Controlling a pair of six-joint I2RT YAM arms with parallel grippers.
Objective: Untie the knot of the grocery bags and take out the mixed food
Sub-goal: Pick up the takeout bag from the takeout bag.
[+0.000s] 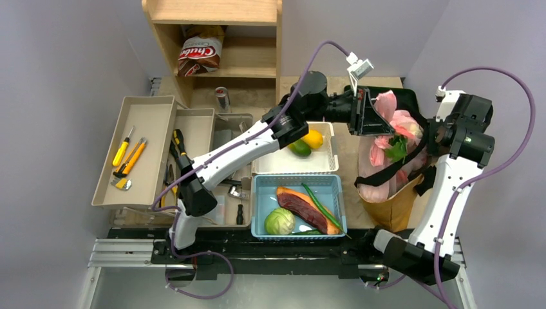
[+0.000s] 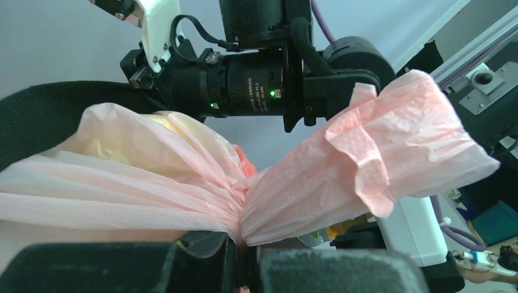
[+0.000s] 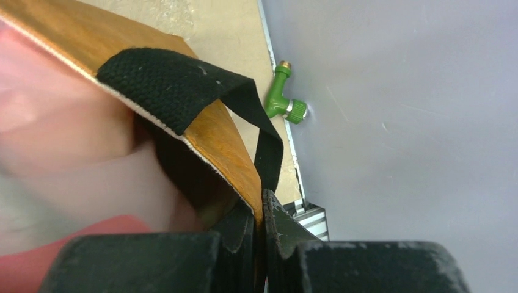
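Grey walls hemmed the counter [image 1: 348,159]; at its right edge my left gripper [image 2: 241,259] pinched the knot [image 2: 242,204], my right gripper [image 3: 262,226] the paper bag [image 3: 79,36] rim. I judged a slow, steady pull safest.

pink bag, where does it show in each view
Top external: pink bag right of centre, in the paper bag.
Left wrist: pink bag fills the middle, pinched by left gripper.
Right wrist: pink bag, blurred, at left.
Shared: black strap.

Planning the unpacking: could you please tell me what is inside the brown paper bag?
A pink plastic bag sits inside the paper bag, something green showing; its other contents are covered.
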